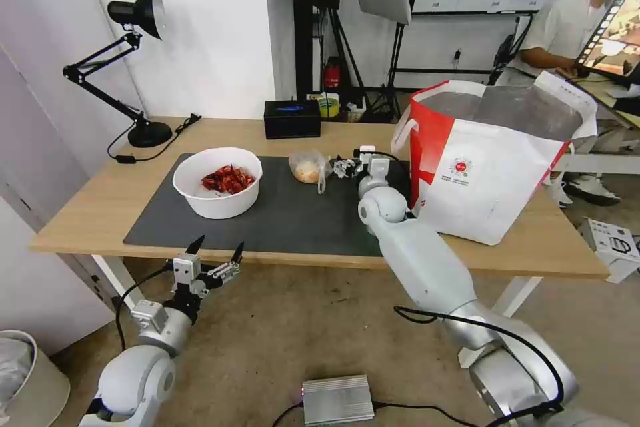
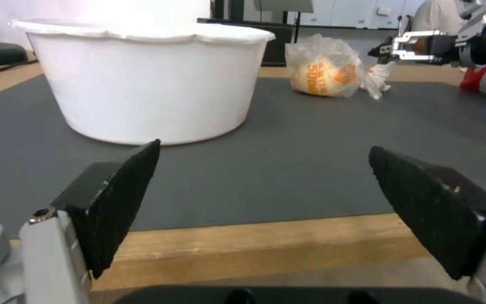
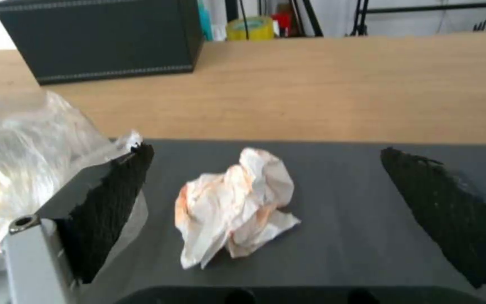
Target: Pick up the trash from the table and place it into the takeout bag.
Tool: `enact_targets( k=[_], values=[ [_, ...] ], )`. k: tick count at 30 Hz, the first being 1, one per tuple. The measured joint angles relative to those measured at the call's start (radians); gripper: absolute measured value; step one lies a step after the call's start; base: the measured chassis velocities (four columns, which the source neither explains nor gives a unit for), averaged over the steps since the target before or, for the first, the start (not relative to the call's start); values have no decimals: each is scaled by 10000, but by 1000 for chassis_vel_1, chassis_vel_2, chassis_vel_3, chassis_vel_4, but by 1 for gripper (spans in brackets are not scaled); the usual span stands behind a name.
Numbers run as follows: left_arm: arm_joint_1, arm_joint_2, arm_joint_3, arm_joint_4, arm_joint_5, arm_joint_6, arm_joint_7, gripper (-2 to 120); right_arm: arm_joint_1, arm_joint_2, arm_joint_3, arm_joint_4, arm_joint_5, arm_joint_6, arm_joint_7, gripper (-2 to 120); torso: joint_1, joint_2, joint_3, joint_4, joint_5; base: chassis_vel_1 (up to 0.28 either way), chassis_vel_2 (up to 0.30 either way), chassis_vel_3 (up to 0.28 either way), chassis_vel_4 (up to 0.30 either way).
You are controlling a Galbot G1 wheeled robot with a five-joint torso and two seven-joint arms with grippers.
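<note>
On the dark grey mat (image 1: 287, 220) of the table (image 1: 100, 207) stand a white bowl of red shells (image 1: 217, 180) and a clear bag with a bun (image 1: 308, 168). My right gripper (image 1: 346, 167) reaches over the mat beside that bag. It is open, and a crumpled white tissue (image 3: 234, 207) with orange stains lies between its fingers (image 3: 114, 198), not touched by them. The white and red takeout bag (image 1: 487, 167) stands open at the table's right end. My left gripper (image 1: 217, 250) hangs open just off the table's front edge, facing the bowl (image 2: 147, 80).
A black tissue box (image 1: 292, 119) sits at the back edge, and a black desk lamp (image 1: 140, 13) stands at the back left with its cord on the wood. A grey metal box (image 1: 337, 399) and a white bin (image 1: 27, 377) are on the floor.
</note>
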Motion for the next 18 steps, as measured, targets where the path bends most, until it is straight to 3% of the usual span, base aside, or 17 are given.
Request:
enact_targets(
  k=[18],
  values=[
    [-58,-52,38,128,43,-23,24,100,155,289,239,-669,-46,17,-208,98,0,0,1,-1,1,0,0,0,0]
  ],
)
